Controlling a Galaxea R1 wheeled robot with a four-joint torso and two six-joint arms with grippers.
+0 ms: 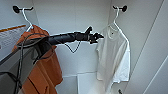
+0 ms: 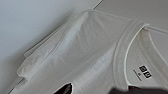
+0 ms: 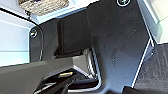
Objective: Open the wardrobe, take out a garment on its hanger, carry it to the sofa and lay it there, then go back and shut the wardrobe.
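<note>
Left gripper [image 1: 98, 37] reaching at the garment [image 1: 113, 57] shoulder — gripper open; two garments hanging: one white, one orange garment [image 1: 45, 67] at 9 o'clock.

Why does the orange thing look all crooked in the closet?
The orange garment hangs lopsided: its fabric is bunched at the top of its hanger and slumps to one side, partly behind the robot's left arm. The white shirt hangs crooked from its hanger. The left claw reaches toward the shirt.
</note>
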